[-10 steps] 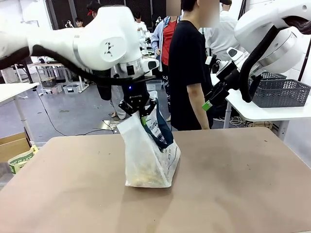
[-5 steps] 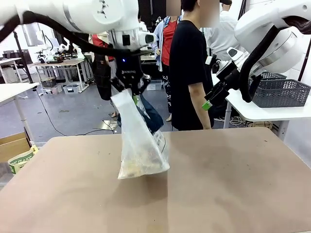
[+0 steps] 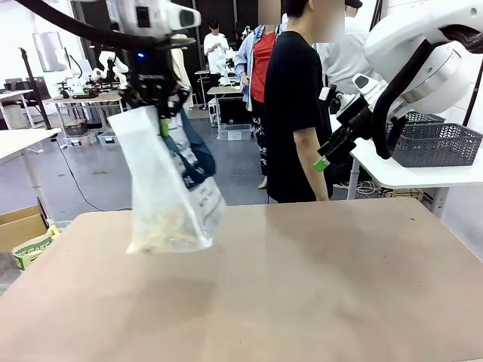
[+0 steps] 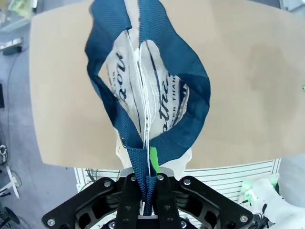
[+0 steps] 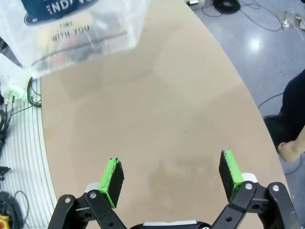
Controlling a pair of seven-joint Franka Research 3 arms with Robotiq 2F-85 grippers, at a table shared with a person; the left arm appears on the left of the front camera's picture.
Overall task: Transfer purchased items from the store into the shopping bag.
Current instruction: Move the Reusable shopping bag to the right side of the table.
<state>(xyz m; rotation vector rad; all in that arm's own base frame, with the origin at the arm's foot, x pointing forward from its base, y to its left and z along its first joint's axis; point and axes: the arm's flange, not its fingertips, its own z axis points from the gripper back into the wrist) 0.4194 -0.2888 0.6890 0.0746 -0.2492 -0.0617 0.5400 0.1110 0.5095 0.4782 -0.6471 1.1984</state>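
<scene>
Left tool (image 3: 160, 102) pinches the bag (image 3: 170, 192) by its straps, hanging it clear above the bench (image 3: 317, 286); yellowish items (image 3: 162, 226), perhaps packets, lie blurred at its bottom. Wrist view: its fingers (image 4: 129, 200) clamp the navy straps (image 4: 143, 164). Right tool (image 5: 169, 174) hangs spread over bare bench.

Probably a robotics lab or workshop: beyond the brown table (image 3: 339, 286), around eleven o'clock, more worktables (image 3: 83, 99) carry equipment, cables (image 3: 90, 197) trail across grey floor, people stand about.
</scene>
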